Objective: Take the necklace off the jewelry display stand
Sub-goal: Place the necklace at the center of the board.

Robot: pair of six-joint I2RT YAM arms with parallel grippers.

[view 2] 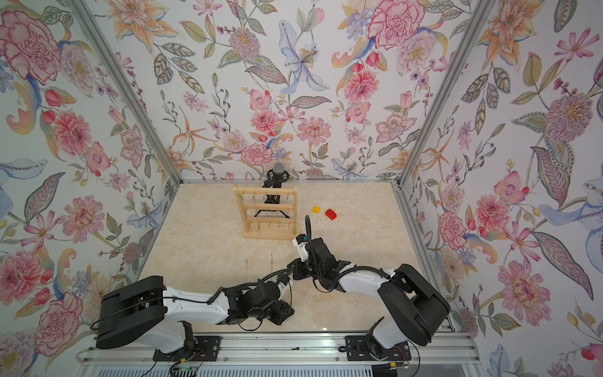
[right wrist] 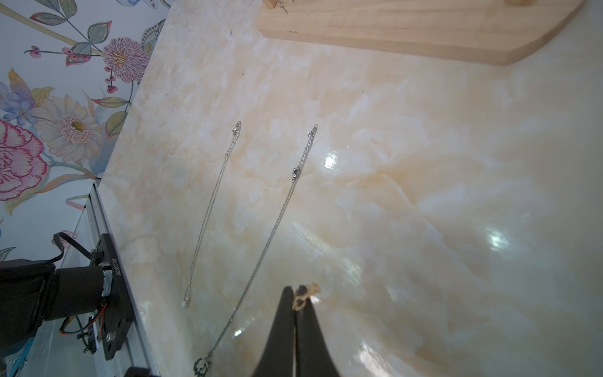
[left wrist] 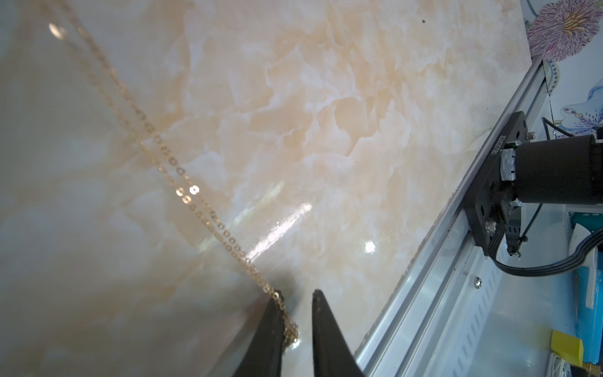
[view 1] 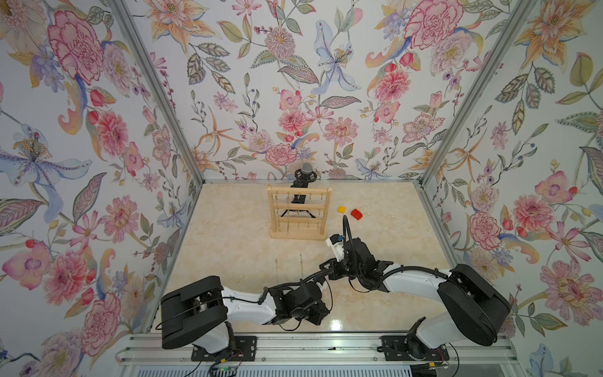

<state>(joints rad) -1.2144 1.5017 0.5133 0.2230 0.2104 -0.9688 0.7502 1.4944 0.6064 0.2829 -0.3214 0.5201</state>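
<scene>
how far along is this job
Done: two silver necklaces lie on the table. In hand: a gold necklace, off the stand, one end pinched in the right tool, the left tool open, touching its chain. Left: laying it down; more chains seem to hang on the stand.

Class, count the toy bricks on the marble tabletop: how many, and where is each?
2. The yellow brick and the red brick lie close together but apart, just right of the jewelry display stand in both top views. The left arm and right arm could hide more.
</scene>
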